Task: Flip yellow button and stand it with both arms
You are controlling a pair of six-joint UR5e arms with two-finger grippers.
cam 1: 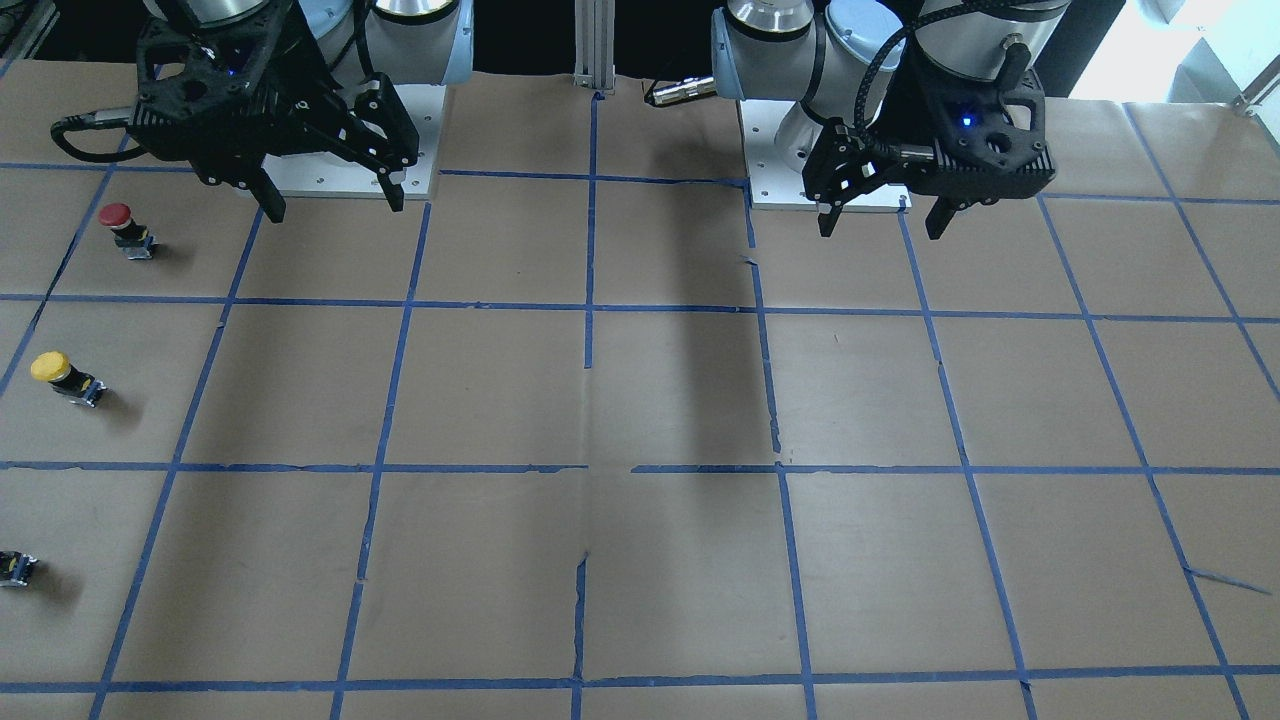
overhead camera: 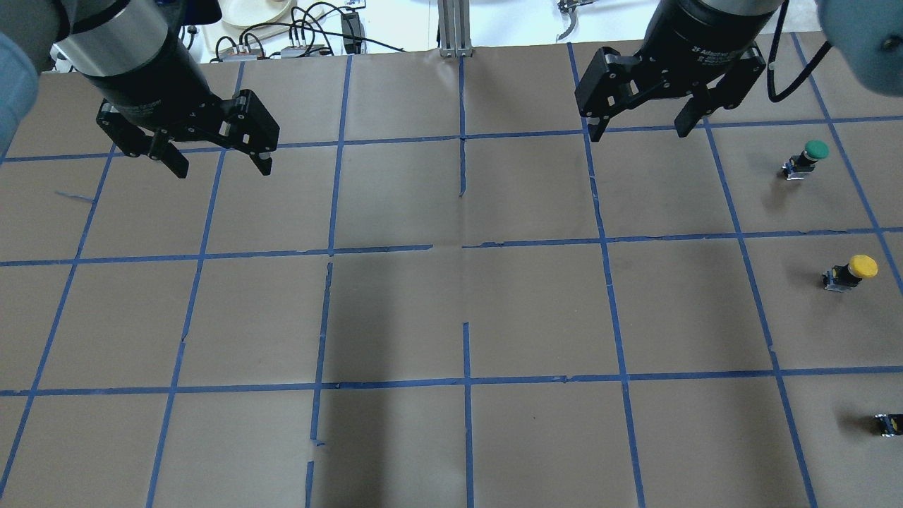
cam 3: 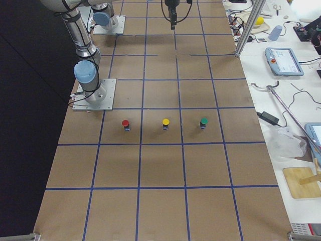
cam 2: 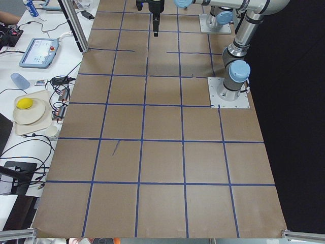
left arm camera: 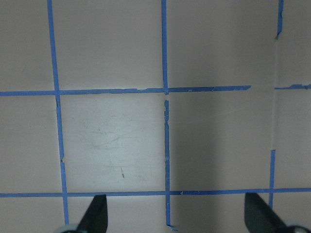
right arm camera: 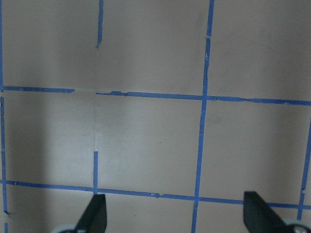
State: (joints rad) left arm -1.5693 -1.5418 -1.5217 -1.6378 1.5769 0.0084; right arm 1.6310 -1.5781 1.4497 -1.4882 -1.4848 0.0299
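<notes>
The yellow button [cam 1: 62,378] stands on the brown paper at the table's right end, yellow cap up. It also shows in the overhead view [overhead camera: 850,271] and the exterior right view [cam 3: 165,124]. My right gripper [overhead camera: 638,132] is open and empty, raised above the table well to the left of the button. It shows at the left of the front view [cam 1: 336,210]. My left gripper [overhead camera: 219,159] is open and empty over the table's left half, and shows in the front view [cam 1: 882,230]. Both wrist views show only wide-apart fingertips [left arm camera: 97,216] [right arm camera: 97,216] over bare paper.
A red button [cam 1: 125,228] stands nearer the robot than the yellow one. A green button [overhead camera: 808,159] stands beyond it. All three stand in a row [cam 3: 203,122]. Blue tape lines grid the brown paper [overhead camera: 465,310]. Clutter lies on side benches off the table.
</notes>
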